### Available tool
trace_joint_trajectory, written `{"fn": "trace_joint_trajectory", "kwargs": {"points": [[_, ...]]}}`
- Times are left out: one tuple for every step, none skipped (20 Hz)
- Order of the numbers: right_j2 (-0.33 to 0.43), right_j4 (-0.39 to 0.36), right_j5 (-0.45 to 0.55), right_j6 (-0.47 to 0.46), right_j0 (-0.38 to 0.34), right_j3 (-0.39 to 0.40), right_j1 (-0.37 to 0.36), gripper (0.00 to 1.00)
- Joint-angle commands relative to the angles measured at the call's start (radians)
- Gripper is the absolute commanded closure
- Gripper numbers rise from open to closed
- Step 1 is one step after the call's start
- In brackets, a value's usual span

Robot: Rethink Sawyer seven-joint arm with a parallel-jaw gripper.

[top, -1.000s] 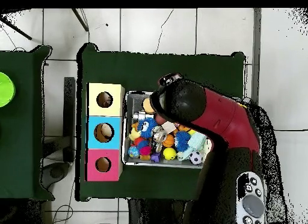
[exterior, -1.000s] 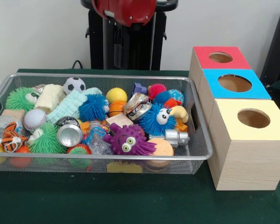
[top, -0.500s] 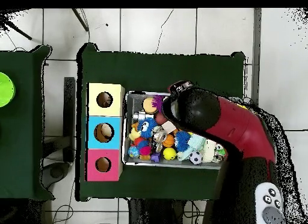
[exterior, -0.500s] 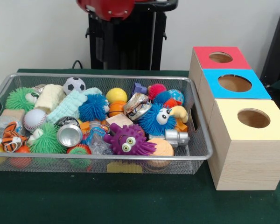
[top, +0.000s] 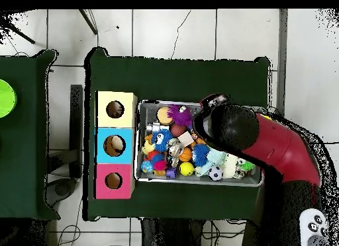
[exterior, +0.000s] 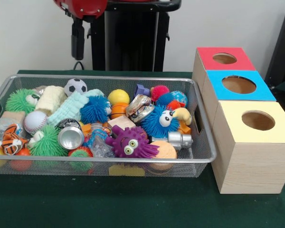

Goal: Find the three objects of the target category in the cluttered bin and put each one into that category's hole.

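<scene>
A wire mesh bin [exterior: 199,156] holds a heap of toys. Among them are a soccer ball [exterior: 75,87], a baseball [exterior: 34,121], a yellow ball [exterior: 118,97] and a small basketball [exterior: 118,110]. A purple spiky monster [exterior: 130,142], a blue furry toy [exterior: 159,121] and a metal can [exterior: 70,136] lie nearer the front. Beside the bin stand three wooden boxes with holes: red [exterior: 225,58], blue [exterior: 239,84] and yellow [exterior: 258,120]. The arm's red head [exterior: 80,7] hangs high over the bin's far left, a black piece of my gripper [exterior: 77,40] below it. Nothing shows in its grasp.
Green spiky balls [exterior: 20,99], a tiger toy [exterior: 12,139] and a pale knitted roll [exterior: 50,99] fill the bin's left end. In the overhead view the arm [top: 230,127] covers part of the bin [top: 142,108]. Something pale shows inside the blue box's hole [top: 114,145].
The arm has swung sideways over the bin, leftward in the front view and rightward in the overhead view, uncovering more of the toys. The toys have not moved.
</scene>
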Motion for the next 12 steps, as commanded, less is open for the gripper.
{"fn": "trace_joint_trajectory", "kwargs": {"points": [[0.151, -0.082, -0.123, -0.131, -0.034, 0.094, 0.047, 1.00], [0.164, -0.082, -0.129, -0.135, -0.043, 0.095, 0.053, 1.00], [0.166, -0.084, -0.120, -0.131, -0.044, 0.094, 0.052, 1.00], [0.168, -0.086, -0.111, -0.128, -0.045, 0.093, 0.052, 1.00], [0.166, -0.093, -0.118, -0.119, -0.041, 0.090, 0.053, 1.00], [0.164, -0.100, -0.124, -0.110, -0.037, 0.087, 0.055, 1.00], [0.164, -0.107, -0.139, -0.097, -0.033, 0.083, 0.062, 1.00], [0.161, -0.115, -0.148, -0.082, -0.025, 0.071, 0.075, 1.00], [0.158, -0.119, -0.137, -0.075, -0.017, 0.057, 0.086, 1.00], [0.159, -0.116, -0.095, -0.080, -0.014, 0.038, 0.098, 1.00], [0.163, -0.111, -0.027, -0.094, -0.015, 0.019, 0.106, 1.00], [0.166, -0.108, 0.047, -0.112, -0.017, 0.001, 0.110, 1.00]]}}
